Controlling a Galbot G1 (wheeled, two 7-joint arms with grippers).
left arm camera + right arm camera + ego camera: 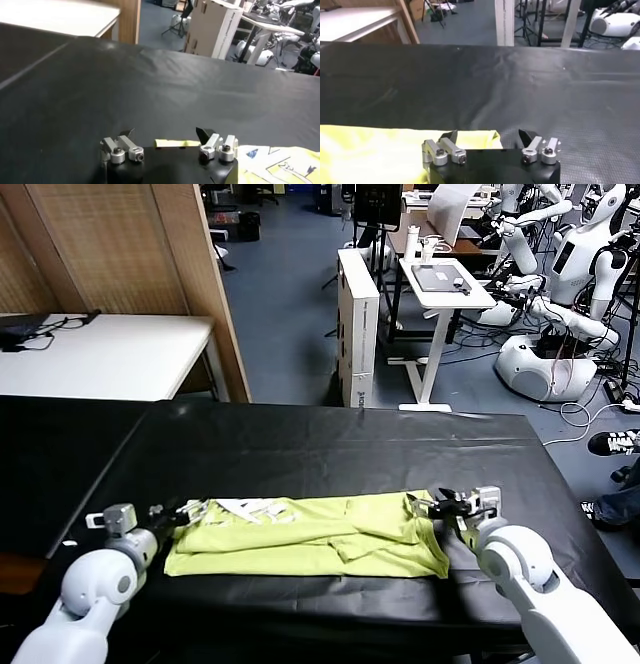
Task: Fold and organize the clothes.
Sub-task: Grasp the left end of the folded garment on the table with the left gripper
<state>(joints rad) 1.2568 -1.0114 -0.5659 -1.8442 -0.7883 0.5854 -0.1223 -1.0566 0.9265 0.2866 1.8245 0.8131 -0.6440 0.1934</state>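
Observation:
The lime yellow-green T-shirt (310, 536) lies folded into a long band across the black table (330, 446), with a white print patch (250, 508) near its left end. My left gripper (180, 512) hovers open at the shirt's left end; a strip of the shirt (176, 143) shows between its jaws and the print (272, 162) to one side. My right gripper (437, 504) is open at the shirt's right far corner. In the right wrist view the shirt's corner (477, 137) lies between the spread fingers, not pinched.
A white table (100, 354) and a wooden partition (190, 274) stand beyond the black table on the left. A cardboard box (357, 324), a small white desk (445, 284) and other white robots (560, 314) stand on the floor behind.

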